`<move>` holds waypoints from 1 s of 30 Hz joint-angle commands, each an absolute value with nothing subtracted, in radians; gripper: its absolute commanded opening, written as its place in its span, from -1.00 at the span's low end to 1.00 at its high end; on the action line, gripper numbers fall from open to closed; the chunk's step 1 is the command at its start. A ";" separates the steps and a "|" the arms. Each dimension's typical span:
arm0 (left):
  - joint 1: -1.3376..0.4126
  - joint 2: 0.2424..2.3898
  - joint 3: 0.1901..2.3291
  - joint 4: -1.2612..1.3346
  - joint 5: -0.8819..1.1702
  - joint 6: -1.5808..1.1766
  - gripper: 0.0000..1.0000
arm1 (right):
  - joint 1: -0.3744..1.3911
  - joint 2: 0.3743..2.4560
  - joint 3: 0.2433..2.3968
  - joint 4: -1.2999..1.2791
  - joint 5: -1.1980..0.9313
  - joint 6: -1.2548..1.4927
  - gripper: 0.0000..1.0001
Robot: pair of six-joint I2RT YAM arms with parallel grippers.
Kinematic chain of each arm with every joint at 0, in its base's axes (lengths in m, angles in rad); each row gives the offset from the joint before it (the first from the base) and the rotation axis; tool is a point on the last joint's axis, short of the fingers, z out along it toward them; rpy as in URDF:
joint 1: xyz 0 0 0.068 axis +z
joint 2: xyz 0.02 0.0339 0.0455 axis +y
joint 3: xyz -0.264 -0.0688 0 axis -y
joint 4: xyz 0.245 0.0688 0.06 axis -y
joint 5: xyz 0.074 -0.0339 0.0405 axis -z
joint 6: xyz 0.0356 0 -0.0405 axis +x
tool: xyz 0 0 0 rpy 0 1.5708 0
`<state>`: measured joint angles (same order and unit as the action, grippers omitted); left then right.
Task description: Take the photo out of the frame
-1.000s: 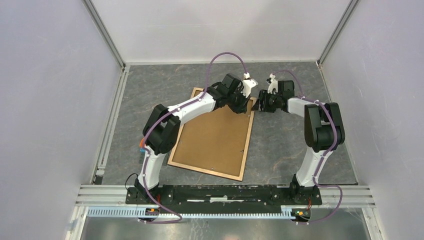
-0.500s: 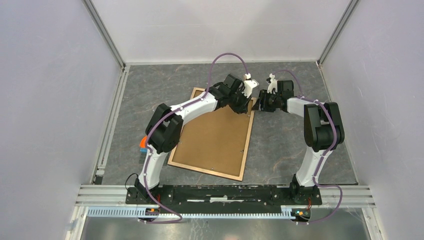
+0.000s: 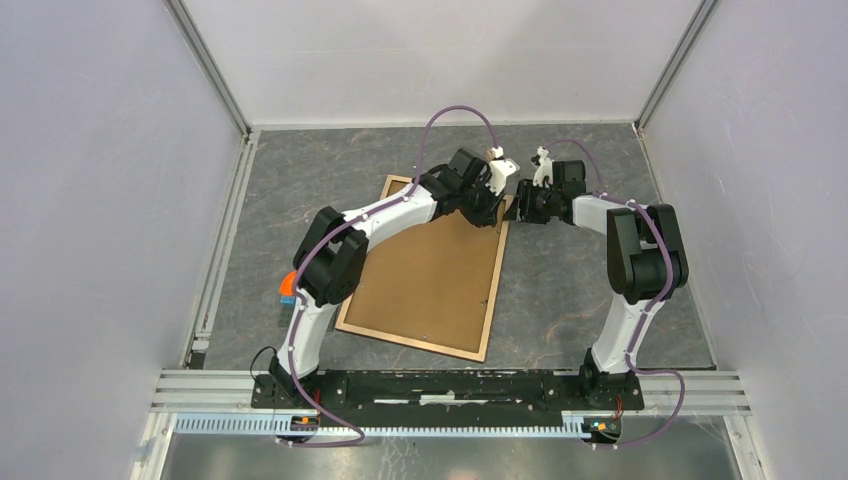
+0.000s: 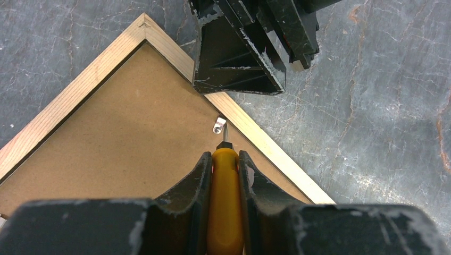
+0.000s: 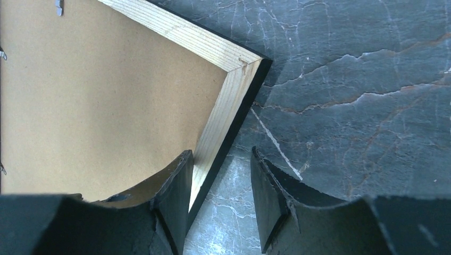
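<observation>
The frame (image 3: 425, 270) lies face down on the table, brown fibreboard back up, edged in light wood. The photo is hidden under the back. My left gripper (image 4: 225, 159) is shut on a yellow-handled screwdriver (image 4: 225, 202); its metal tip touches a small silver tab (image 4: 218, 125) near the frame's far right corner (image 4: 143, 24). My right gripper (image 5: 220, 175) is open, its jaws straddling the frame's right wooden edge (image 5: 215, 133) just below that corner. In the top view both grippers (image 3: 490, 205) (image 3: 522, 205) meet at that corner.
A small orange and blue object (image 3: 287, 287) lies beside the left arm. The grey marbled table (image 3: 580, 290) surrounds the frame. White walls with metal rails (image 3: 215, 250) enclose the table. More silver tabs (image 5: 58, 6) sit along the frame's right and front edges.
The left arm has shifted slightly, bringing the screwdriver a little further onto the corner. The right gripper has hardly moved.
</observation>
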<state>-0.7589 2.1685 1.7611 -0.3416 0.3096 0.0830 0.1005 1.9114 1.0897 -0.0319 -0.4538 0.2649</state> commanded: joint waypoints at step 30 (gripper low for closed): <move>-0.779 2.199 1.866 -0.331 0.158 0.099 -0.95 | 0.132 1.948 1.064 -0.080 -0.336 0.233 -0.07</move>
<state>-0.7704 2.1780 1.7908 -0.3374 0.1184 0.0681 0.1112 1.9102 1.0897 -0.0303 -0.4313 0.2649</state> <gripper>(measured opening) 0.257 0.470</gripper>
